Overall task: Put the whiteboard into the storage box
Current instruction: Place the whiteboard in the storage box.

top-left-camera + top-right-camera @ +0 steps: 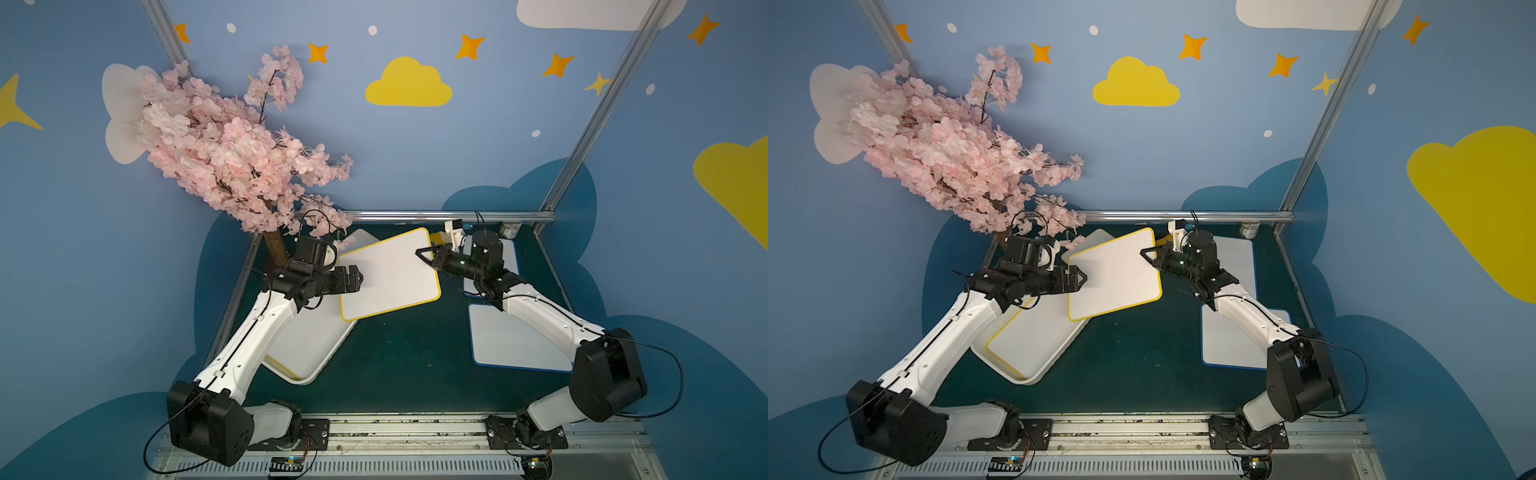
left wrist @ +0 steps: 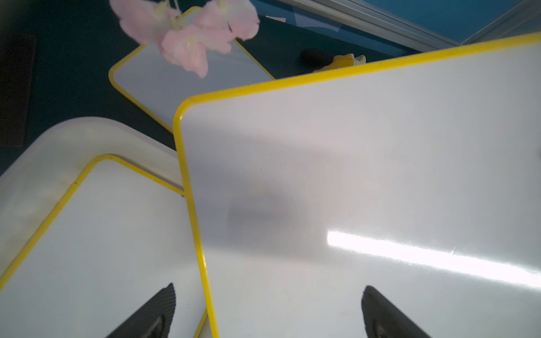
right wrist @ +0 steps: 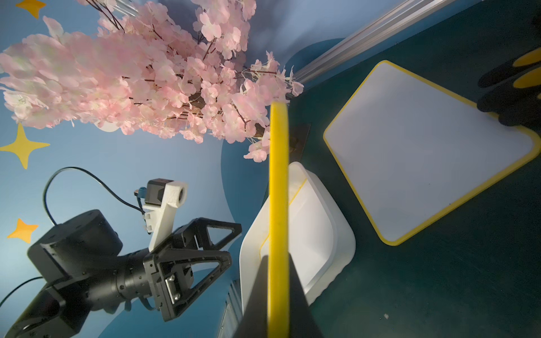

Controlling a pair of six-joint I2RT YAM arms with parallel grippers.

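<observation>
Whiteboard, white, yellow-rimmed, is clamped at frame centre by the right hand; the left hand is spread wide at its frame-left edge, over the white plastic storage box.

In both top views the left arm and the lifted yellow-rimmed whiteboard cover much of the shallow white plastic storage box and the second yellow-rimmed whiteboard inside it, and the right arm hides part of the blue-rimmed whiteboard near the far right corner of the desk. The small jar in that corner is too small to make out; in the right wrist view a black-and-yellow object is cut by the picture's edge.
</observation>
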